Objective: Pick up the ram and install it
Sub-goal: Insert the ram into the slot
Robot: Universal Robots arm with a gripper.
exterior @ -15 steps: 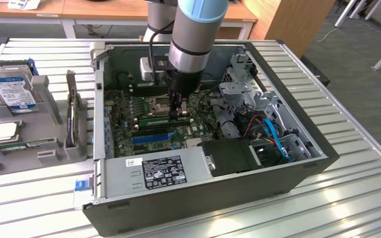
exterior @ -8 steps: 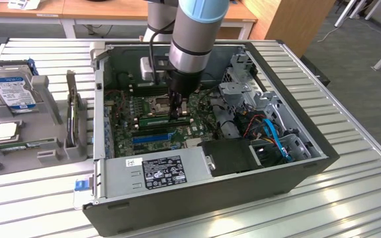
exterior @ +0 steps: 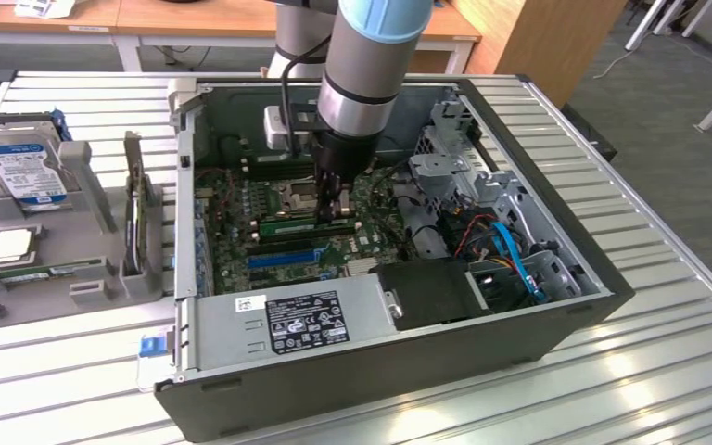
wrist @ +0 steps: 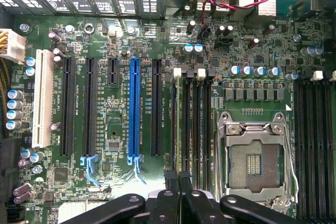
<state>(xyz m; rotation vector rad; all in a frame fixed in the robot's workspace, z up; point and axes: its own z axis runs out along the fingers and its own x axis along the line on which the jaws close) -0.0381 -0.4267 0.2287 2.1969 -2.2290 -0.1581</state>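
Observation:
A green ram (exterior: 300, 225) stands edge-up in a memory slot on the motherboard inside the open computer case. In the wrist view this ram (wrist: 176, 124) is a thin line along the slot nearest the black expansion slots. My gripper (exterior: 335, 215) reaches straight down into the case over one end of the stick. Its black fingertips (wrist: 169, 176) are pinched together on either side of that end, so the gripper (wrist: 177, 176) is shut on the ram. A second ram (exterior: 34, 273) lies flat on the grey tray at the exterior view's left.
The empty processor socket (wrist: 254, 161) lies beside the memory slots, and a blue expansion slot (wrist: 134, 108) lies on their other side. The power supply (exterior: 294, 320), drive cage (exterior: 455, 176) and cables crowd the case. A hard drive (exterior: 19, 167) and a silver processor (exterior: 10, 244) sit on the tray.

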